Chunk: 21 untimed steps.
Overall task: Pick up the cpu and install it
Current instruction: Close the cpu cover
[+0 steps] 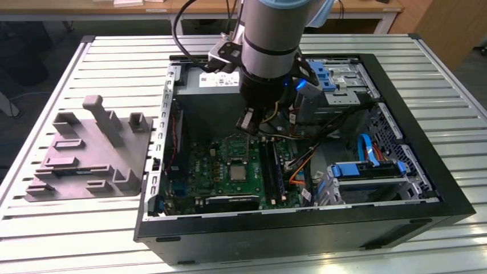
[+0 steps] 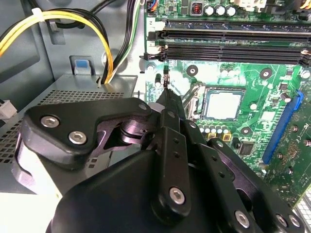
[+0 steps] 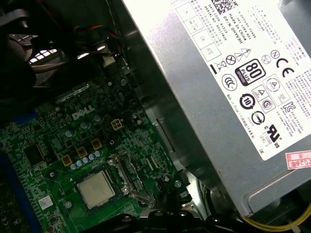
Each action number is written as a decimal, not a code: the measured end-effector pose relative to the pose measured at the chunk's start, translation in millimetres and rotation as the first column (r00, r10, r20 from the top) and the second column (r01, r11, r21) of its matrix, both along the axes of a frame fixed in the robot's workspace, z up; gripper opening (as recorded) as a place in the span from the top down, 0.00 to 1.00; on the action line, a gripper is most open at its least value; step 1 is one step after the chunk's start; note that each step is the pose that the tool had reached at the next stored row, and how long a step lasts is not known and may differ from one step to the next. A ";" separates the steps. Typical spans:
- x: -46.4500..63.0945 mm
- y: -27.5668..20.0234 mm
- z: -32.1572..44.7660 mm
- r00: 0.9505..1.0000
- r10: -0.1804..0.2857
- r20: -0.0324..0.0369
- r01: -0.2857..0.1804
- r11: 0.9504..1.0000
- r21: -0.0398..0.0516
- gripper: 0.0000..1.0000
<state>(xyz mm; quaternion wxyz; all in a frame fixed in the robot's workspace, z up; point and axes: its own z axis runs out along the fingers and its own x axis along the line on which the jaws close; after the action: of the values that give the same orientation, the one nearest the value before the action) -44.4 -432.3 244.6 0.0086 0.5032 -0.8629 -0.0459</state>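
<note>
While the cpu (image 3: 96,189) sits in its socket, the hand (image 2: 166,90) hovers pressed together.

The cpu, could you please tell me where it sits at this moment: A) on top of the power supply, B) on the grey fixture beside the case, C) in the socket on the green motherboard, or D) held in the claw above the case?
C: in both wrist views the cpu lies flat in the socket frame on the green motherboard, apart from the claw.
</note>
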 end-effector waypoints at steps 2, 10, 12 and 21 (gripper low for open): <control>0.0 0.0 0.3 1.000 0.002 0.000 -0.002 1.000 0.000 0.89; 0.0 0.0 1.1 1.000 0.010 0.000 -0.010 1.000 0.000 0.89; 0.0 0.0 1.2 1.000 0.012 0.000 -0.012 1.000 0.000 0.89; 0.0 0.0 2.5 1.000 0.021 -0.001 -0.021 1.000 0.000 0.89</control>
<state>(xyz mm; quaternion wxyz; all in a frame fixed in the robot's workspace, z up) -44.4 -432.3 247.1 0.0094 0.5123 -0.8575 -0.0460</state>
